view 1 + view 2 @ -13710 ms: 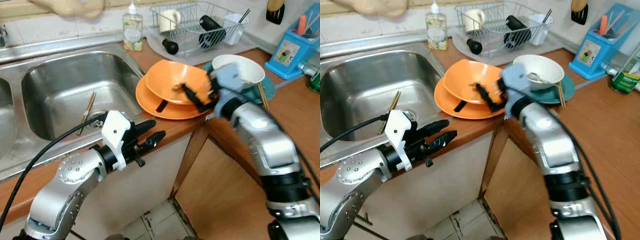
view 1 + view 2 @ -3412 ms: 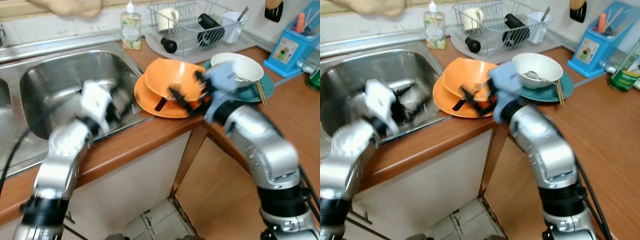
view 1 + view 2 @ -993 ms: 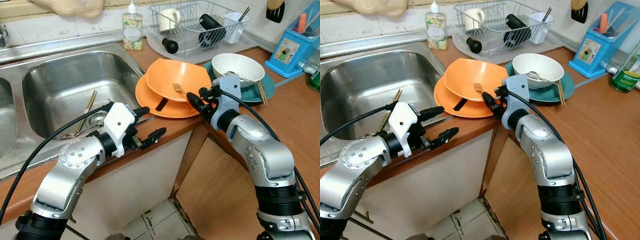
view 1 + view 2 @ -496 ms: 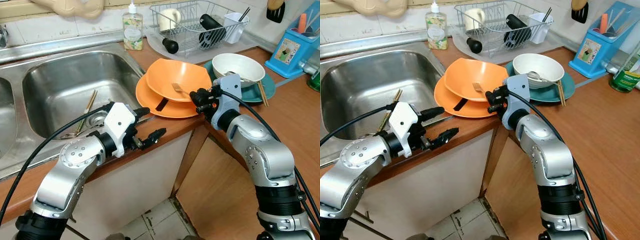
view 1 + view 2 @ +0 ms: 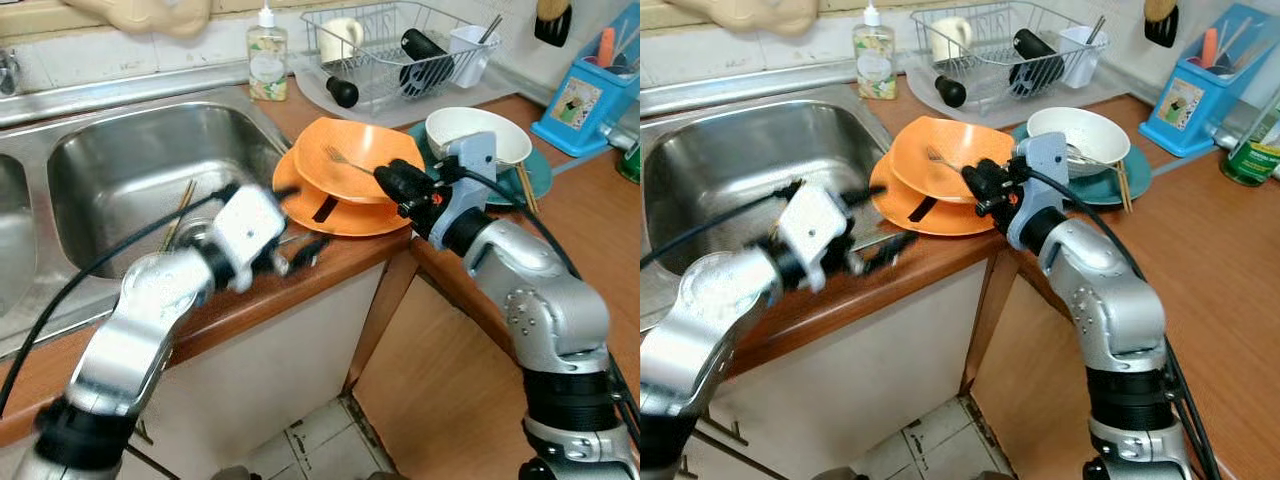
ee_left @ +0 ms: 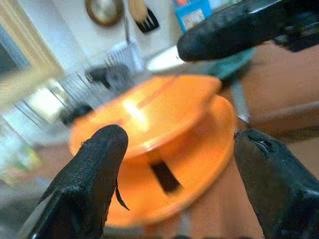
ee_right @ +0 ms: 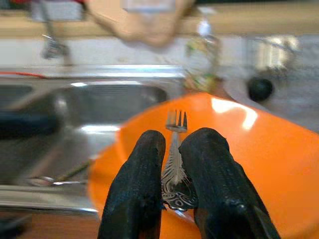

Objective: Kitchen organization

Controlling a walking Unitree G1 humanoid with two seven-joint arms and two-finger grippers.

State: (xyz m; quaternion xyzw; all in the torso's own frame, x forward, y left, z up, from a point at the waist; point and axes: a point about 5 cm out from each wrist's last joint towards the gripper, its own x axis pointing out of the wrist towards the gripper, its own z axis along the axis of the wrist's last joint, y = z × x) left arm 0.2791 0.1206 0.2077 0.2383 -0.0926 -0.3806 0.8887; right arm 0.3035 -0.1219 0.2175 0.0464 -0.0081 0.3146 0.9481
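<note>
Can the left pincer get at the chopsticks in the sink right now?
Probably yes. The left pincer is open and holds nothing, at the counter edge by the sink. The chopsticks lie in the basin with nothing over them, though the arm's cable crosses near them.

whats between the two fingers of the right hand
A metal fork. The right wrist view shows the right hand shut on its handle, tines pointing out over the orange bowl.

Brown wooden surface (image 5: 590,215) wraps an L-shaped corner, with a stainless steel sink (image 5: 120,170) set into it. Pale tiled wall (image 5: 120,55) behind; cream cabinet front (image 5: 270,380) below. Worn tiled floor (image 5: 310,445) under the corner.
</note>
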